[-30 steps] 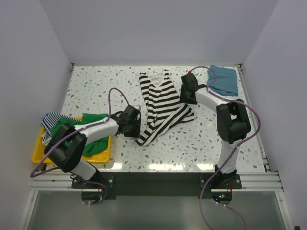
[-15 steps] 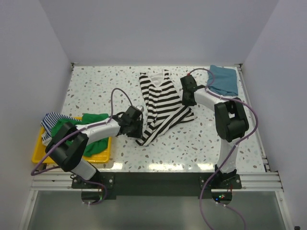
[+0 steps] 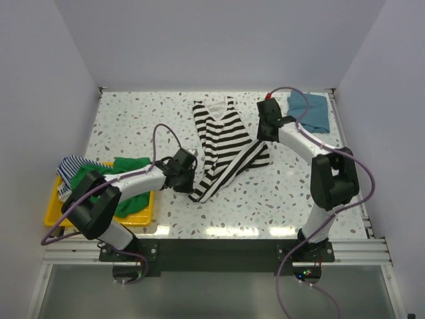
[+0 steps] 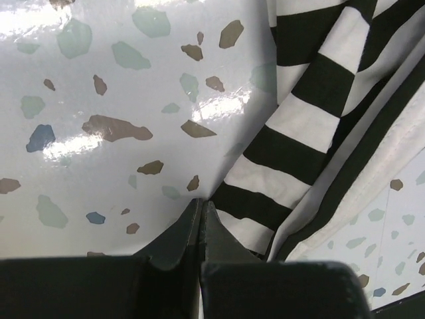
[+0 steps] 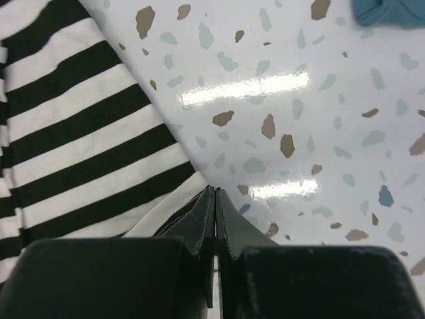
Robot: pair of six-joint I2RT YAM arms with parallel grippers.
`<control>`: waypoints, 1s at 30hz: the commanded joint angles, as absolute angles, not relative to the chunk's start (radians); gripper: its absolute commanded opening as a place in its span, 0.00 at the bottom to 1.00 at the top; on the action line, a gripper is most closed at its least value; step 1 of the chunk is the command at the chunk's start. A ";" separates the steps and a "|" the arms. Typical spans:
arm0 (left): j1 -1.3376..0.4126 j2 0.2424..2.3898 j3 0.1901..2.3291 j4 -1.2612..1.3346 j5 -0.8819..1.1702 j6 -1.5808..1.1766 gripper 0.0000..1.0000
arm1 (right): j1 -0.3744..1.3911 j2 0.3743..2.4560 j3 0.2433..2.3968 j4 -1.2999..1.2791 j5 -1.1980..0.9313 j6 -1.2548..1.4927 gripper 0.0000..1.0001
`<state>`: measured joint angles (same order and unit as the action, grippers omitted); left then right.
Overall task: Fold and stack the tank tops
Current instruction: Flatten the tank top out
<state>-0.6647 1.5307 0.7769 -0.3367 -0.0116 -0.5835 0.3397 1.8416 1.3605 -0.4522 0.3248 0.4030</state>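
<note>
No legible text in any view.
You find no words, labels, brand marks or numbers to read here: the striped tank top (image 3: 222, 143) carries only plain black and white bands, and the tabletop (image 3: 133, 119) only coloured flecks and glare.

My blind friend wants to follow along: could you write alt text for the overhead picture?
A black-and-white striped tank top lies on a speckled table, pinched at opposite edges by the left claw and right claw. A blue top sits far right; a yellow tray at left holds more clothes.
</note>
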 commanded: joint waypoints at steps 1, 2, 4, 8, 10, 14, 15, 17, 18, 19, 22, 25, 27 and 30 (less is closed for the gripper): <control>-0.673 1.490 0.782 -0.420 -0.049 -0.609 0.00 | 0.334 1.639 1.307 -0.452 0.356 0.422 0.00; -0.669 1.470 0.784 -0.439 -0.057 -0.621 0.00 | 0.336 1.600 1.284 -0.454 0.348 0.436 0.00; -0.648 1.444 0.778 -0.454 -0.060 -0.658 0.00 | 0.334 1.493 1.197 -0.451 0.327 0.466 0.00; -0.585 1.358 0.752 -0.471 -0.019 -0.690 0.00 | 0.334 1.302 1.016 -0.460 0.279 0.532 0.00; -0.568 1.336 0.732 -0.477 -0.006 -0.709 0.00 | 0.334 1.211 0.887 -0.463 0.256 0.584 0.00; -0.566 1.315 0.678 -0.430 0.080 -0.703 0.00 | 0.334 1.022 0.697 -0.508 0.224 0.667 0.06; -0.568 1.318 0.673 -0.416 0.096 -0.681 0.00 | 0.334 0.968 0.651 -0.526 0.245 0.684 0.13; -0.581 1.331 0.680 -0.393 0.118 -0.649 0.01 | 0.336 0.913 0.615 -0.567 0.259 0.718 0.25; -0.589 1.335 0.689 -0.394 0.115 -0.617 0.07 | 0.334 0.875 0.595 -0.578 0.262 0.727 0.38; -0.598 1.338 0.708 -0.400 0.106 -0.605 0.21 | 0.333 0.864 0.592 -0.590 0.262 0.730 0.43; -0.603 1.342 0.738 -0.420 0.065 -0.575 0.43 | 0.334 0.876 0.612 -0.617 0.282 0.733 0.59; -0.603 1.347 0.745 -0.416 0.048 -0.560 0.48 | 0.333 0.923 0.640 -0.623 0.317 0.716 0.62; -0.604 1.371 0.750 -0.416 0.041 -0.554 0.49 | 0.334 0.946 0.647 -0.606 0.324 0.706 0.63; -0.606 1.399 0.733 -0.400 0.038 -0.549 0.49 | 0.333 1.023 0.652 -0.563 0.365 0.687 0.61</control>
